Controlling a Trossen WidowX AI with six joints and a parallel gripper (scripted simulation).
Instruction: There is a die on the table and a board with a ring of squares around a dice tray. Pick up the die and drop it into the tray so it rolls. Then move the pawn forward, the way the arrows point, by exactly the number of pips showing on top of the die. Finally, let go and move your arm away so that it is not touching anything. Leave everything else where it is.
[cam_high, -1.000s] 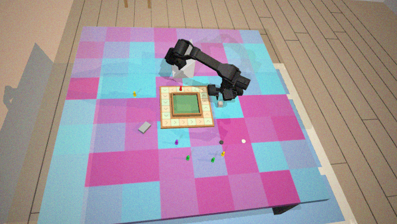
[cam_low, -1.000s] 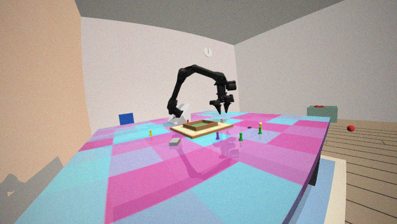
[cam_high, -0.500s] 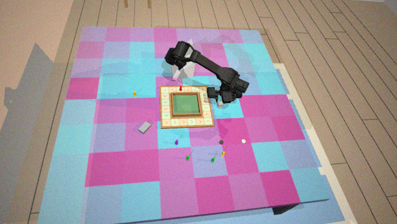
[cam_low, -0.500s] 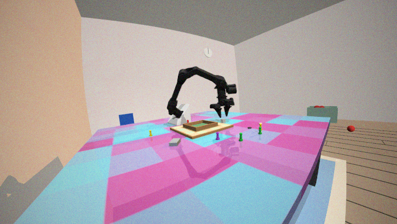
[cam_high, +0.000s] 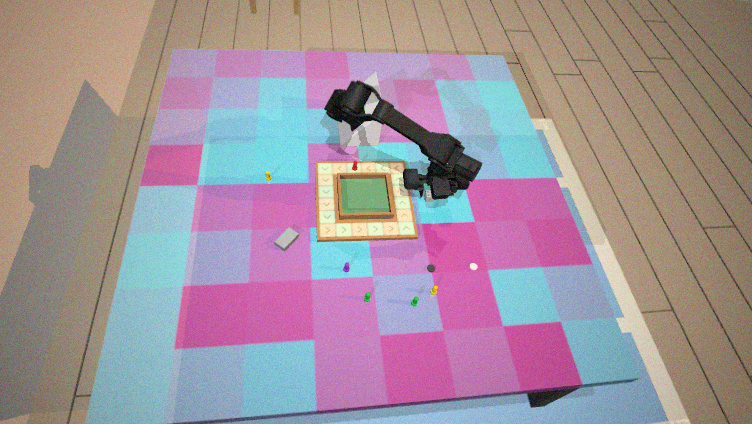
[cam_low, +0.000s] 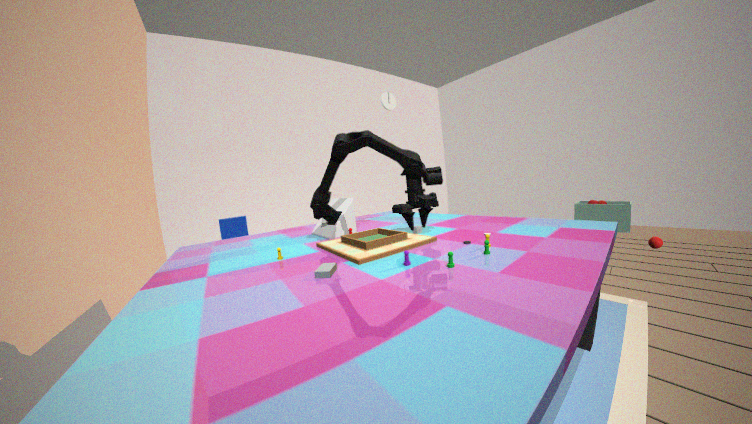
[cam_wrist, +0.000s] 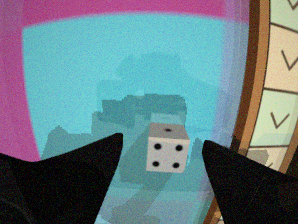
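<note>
Pincer: the black pincer points down beside the board, its tips spread apart with nothing pinched between them.

Die: the white die sits on a cyan patch of the desk, outside the board; the wrist view frames it between the open tips, four pips on one face and one pip on another.

Board: a square wood-edged board carries a ring of pale green and cream squares marked with arrows.

Dice tray: the brown-walled tray with a green floor stands mid-board, no die inside.

Red pawn: upright on the board's ring, the red pawn occupies the edge nearest the arm's pale mount.

Other pawns: a purple pawn, two green ones and two yellow ones stand on the desk, off the board.

Loose pieces: a gray block lies off one side of the board; a dark disc and a white disc lie apart from each other.
</note>
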